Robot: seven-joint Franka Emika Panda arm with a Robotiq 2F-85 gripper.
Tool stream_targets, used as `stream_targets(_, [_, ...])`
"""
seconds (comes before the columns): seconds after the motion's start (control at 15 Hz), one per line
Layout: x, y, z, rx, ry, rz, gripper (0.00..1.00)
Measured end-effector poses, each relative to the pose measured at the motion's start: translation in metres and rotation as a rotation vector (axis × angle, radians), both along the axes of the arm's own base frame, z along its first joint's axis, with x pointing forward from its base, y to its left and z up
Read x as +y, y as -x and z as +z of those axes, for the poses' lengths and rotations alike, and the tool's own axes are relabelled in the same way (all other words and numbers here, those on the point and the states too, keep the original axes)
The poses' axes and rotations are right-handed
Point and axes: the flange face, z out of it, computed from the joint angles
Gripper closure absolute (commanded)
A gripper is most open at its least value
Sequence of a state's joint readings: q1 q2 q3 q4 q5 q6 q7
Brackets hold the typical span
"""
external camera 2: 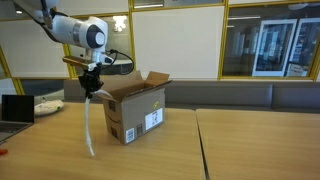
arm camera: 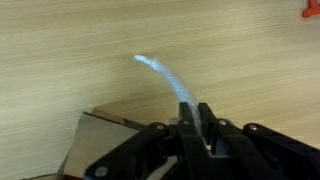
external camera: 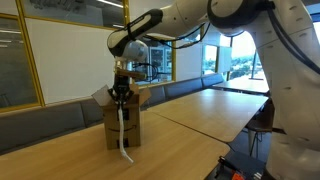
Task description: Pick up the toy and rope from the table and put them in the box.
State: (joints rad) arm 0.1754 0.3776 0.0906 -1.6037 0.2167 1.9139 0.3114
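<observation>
My gripper is shut partway along the whitish rope, which hangs limp down from the jaws. It also shows in an exterior view, dangling beside the box with its lower end near the table top. In the wrist view the rope runs out from between the closed fingers. The brown cardboard box stands on the tan table with flaps open; my gripper hovers at its flap edge. A small red part of the toy shows at the wrist view's top right corner.
A laptop and a pale object lie on the table at the side. Glass walls and a bench seat run behind the table. A seam line crosses the table top.
</observation>
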Motion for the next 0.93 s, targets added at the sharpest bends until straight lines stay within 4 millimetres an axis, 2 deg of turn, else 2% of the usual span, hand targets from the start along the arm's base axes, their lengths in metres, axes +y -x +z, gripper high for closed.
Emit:
stream_targets(0.2, [0.008, -0.002, 0.017, -0.034, -0.003, 0.009, 0.86])
stream_targets(0.4, [0.017, -0.001, 0.045, -0.083, -0.001, 0.022, 0.87])
stream_targets(0.67, [0.02, 0.006, 0.095, -0.167, 0.006, 0.018, 0.87])
stream_targets(0.93, [0.008, 0.011, 0.145, -0.26, 0.037, -0.006, 0.87])
